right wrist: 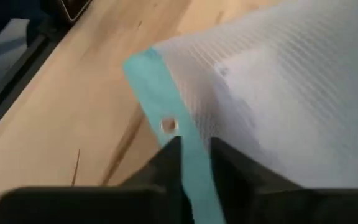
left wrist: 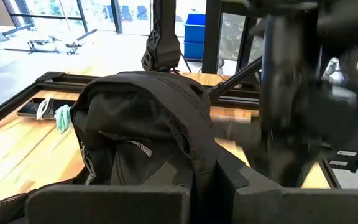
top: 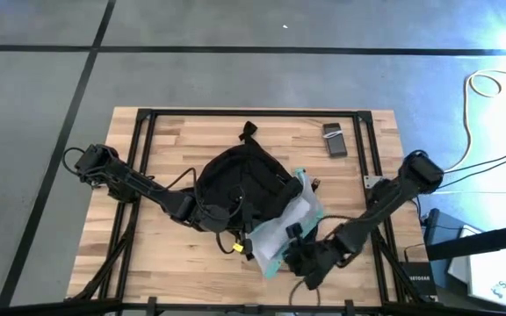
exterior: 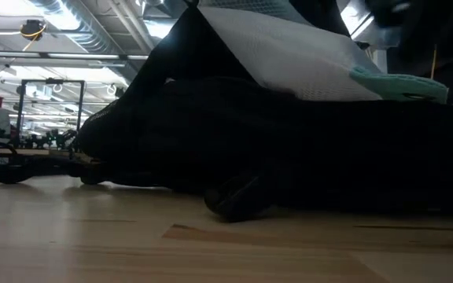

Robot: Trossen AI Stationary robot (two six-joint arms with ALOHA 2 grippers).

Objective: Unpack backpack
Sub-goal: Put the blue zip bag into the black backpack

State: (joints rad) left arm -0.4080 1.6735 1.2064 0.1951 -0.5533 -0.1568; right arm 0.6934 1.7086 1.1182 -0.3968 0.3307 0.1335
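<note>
The backpack (top: 235, 189) lies in the middle of the table (top: 174, 132), a rounded black heap with its top loop toward the far edge. From the low view it fills most of the picture as a dark mound (exterior: 274, 149) resting on the wood.

A translucent pouch (top: 286, 230) with a teal edge sticks out of the backpack on the right side, toward the near edge of the table, tilted up (in the low view its white mesh (exterior: 289, 55) stands above the black fabric).

The right gripper (top: 299, 248) is at the pouch's near end. Its wrist view shows the two dark fingers (right wrist: 160, 168) closing on the teal edge strip (right wrist: 160, 93), one on each side of it, just below a small metal eyelet.

The left gripper (top: 198, 211) is at the backpack's near side, pressed against the black fabric; its fingers (left wrist: 166, 199) are closed, and whether fabric is pinched between them I cannot tell. Its wrist view looks across the backpack (left wrist: 148, 124) toward the right arm.

A small dark flat device (top: 334, 140) lies near the table's far right corner, well apart from the backpack. A small yellow tag (top: 236, 247) shows at the backpack's near edge.
</note>
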